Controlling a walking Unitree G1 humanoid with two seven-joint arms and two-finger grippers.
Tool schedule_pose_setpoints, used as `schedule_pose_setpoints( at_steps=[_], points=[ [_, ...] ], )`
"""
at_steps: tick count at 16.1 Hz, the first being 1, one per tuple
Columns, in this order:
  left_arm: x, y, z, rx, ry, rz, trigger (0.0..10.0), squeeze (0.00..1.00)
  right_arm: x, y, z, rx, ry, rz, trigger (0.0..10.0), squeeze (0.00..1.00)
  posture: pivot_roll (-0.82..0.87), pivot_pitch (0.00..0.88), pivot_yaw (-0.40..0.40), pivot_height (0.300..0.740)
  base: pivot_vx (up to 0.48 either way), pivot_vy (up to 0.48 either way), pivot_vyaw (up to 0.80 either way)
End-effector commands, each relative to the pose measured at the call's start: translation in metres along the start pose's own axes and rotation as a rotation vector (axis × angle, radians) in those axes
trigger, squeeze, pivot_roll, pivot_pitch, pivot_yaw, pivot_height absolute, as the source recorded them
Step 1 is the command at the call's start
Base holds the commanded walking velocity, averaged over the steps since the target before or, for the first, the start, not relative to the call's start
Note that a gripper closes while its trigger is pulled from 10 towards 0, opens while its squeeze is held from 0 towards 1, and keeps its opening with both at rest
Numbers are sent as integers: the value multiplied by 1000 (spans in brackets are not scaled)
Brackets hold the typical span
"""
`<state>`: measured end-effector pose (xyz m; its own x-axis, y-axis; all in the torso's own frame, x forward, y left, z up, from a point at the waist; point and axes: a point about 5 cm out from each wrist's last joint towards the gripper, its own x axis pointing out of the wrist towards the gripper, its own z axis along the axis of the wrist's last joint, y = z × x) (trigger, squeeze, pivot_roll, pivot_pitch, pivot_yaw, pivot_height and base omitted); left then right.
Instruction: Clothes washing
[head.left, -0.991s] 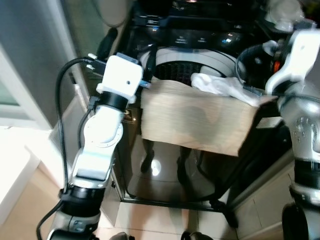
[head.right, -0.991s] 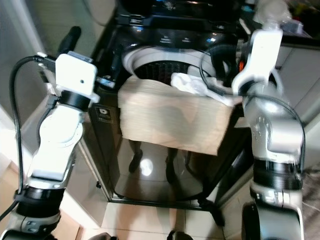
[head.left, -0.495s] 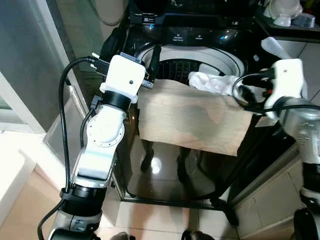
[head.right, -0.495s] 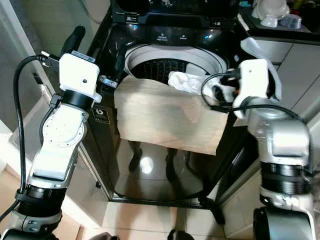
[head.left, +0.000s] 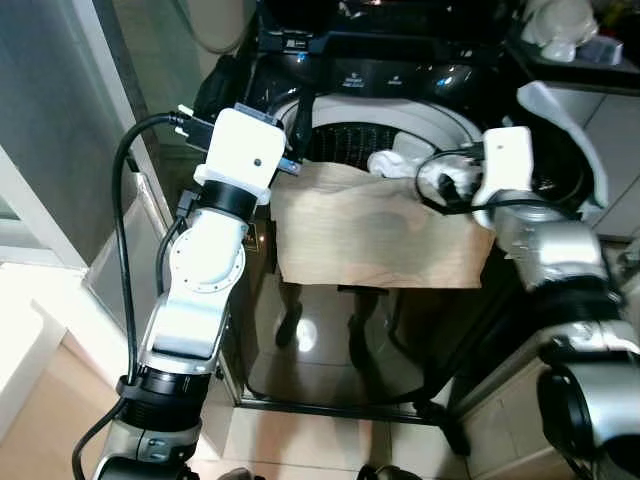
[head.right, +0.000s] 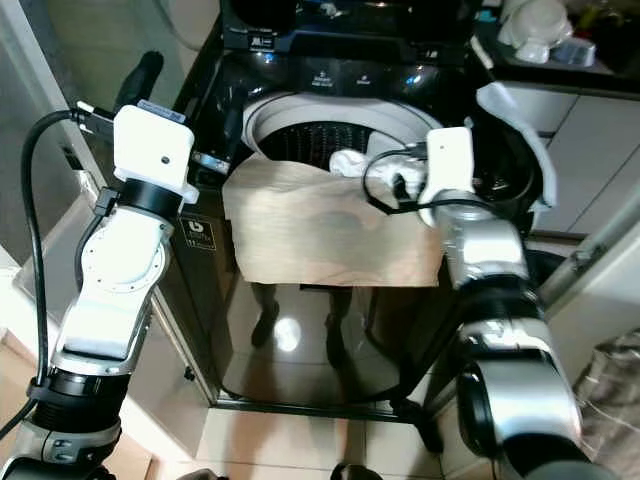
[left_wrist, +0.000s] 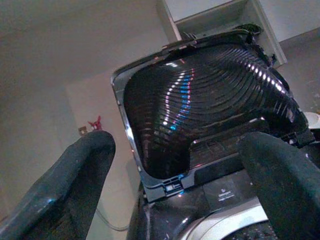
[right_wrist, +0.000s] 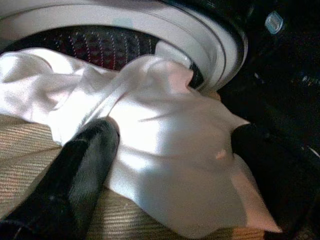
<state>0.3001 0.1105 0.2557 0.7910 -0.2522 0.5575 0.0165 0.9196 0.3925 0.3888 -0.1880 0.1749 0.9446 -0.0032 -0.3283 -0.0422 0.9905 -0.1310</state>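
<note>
The white cloth (right_wrist: 165, 150) lies between the right gripper's (right_wrist: 170, 165) spread fingers, seemingly untouched, while the left gripper (left_wrist: 175, 165) hovers open by the drum (head.right: 300, 125).

tan cloth (head.left: 375, 235) draped over washer rim (head.left: 450, 118), white garment (head.left: 400, 163) on top

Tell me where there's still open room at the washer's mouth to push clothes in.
Free: the back of the drum opening, between the tan cloth and the back of the white rim. Crowded: the front edge, covered by the tan cloth, with the white garment bunched at its right, where the right gripper straddles it. The left gripper hovers open at the left rim.
</note>
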Motion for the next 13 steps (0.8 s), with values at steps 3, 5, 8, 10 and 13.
schedule_pose_setpoints(
  at_steps=[3, 5, 8, 10, 13],
  points=[
    [2, 3, 7, 12, -22, 11, 10000, 0, 17, 32, -2, -213, -37, 3, 10000, 0, 60, 28, -11, 740, 0, 0, 0],
    [3, 4, 7, 15, -23, 10, 10000, 0, 18, 38, 16, -270, -118, -12, 10000, 0, 69, 24, -10, 740, 0, 0, 0],
    [3, 5, 7, 24, -23, 15, 10000, 0, 17, 50, 56, -470, -275, -57, 10000, 0, 83, 18, -13, 740, 0, 0, 0],
    [3, 6, 7, 27, -21, 18, 10000, 0, 11, 58, 84, -550, -434, -96, 10000, 0, 86, 16, -14, 740, 0, 0, 0],
    [4, 4, 7, 25, -22, 16, 10000, 0, 0, 64, 110, -532, -640, -160, 10000, 0, 83, 14, -12, 740, 0, 0, 0]
  ],
)
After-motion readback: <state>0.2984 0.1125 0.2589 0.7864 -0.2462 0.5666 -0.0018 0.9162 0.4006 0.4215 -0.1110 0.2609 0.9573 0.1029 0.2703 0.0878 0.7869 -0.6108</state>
